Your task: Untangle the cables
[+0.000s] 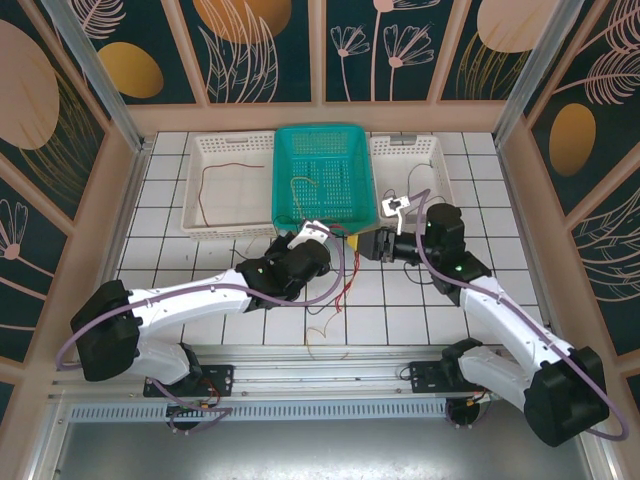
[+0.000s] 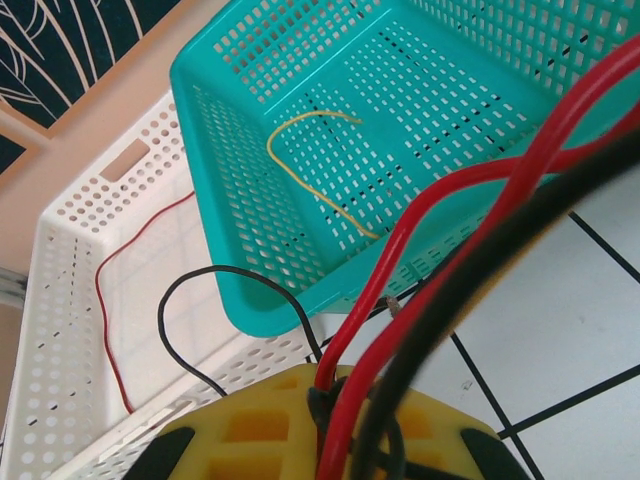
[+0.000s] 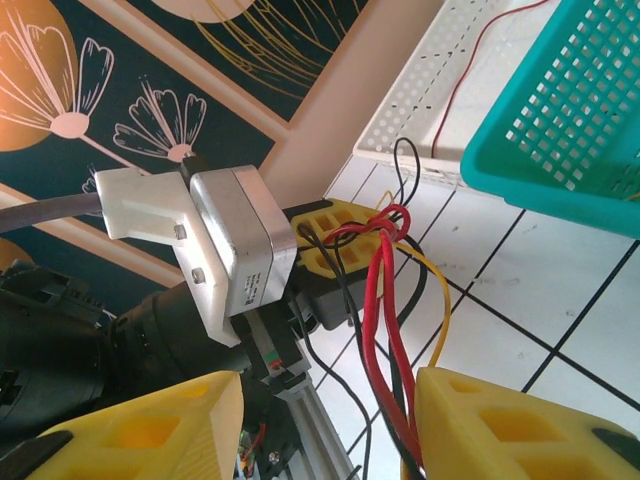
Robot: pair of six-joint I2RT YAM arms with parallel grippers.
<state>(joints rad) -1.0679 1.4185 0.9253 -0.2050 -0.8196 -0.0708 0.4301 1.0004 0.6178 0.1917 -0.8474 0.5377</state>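
Perforated glossy teal plastic basket point(image 2: 480, 90), smooth shiny red cables point(image 2: 590, 95), matt yellow plastic fingers point(image 3: 520, 430)

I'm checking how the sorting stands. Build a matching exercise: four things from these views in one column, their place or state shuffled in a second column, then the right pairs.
1. lone red cable
2. yellow cable
3. red-and-black tangle
4. right gripper

A. in the teal basket
B. jaws open
C. in the left white basket
D. clamped by the left gripper

Pairs: 1-C, 2-A, 3-D, 4-B

No legible text or markings
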